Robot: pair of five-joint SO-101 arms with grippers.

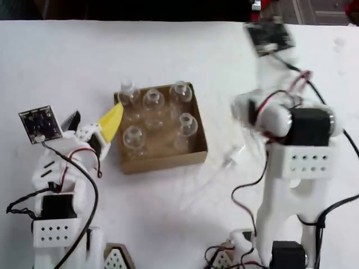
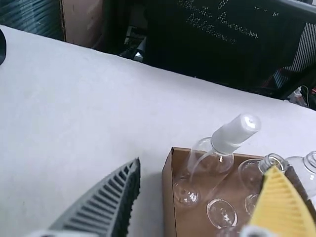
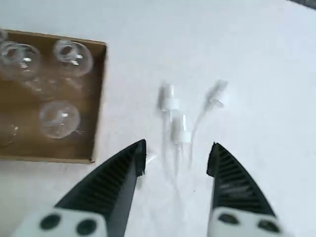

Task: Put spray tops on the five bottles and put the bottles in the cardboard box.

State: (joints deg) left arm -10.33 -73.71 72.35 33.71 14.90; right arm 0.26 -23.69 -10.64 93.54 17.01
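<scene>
Clear glossy plastic bottles (image 1: 152, 102), matt brown cardboard box (image 1: 162, 161)

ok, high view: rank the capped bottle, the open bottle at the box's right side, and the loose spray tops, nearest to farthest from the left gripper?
From the left gripper:
1. Capped bottle, far-left corner of the box.
2. Open bottle, right side of the box.
3. Loose spray tops, on the table beyond the box's right wall.

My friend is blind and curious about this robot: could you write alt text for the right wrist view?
An open gripper hangs over three loose spray tops lying on a white table. Beside them stands a cardboard box holding clear bottles.
</scene>
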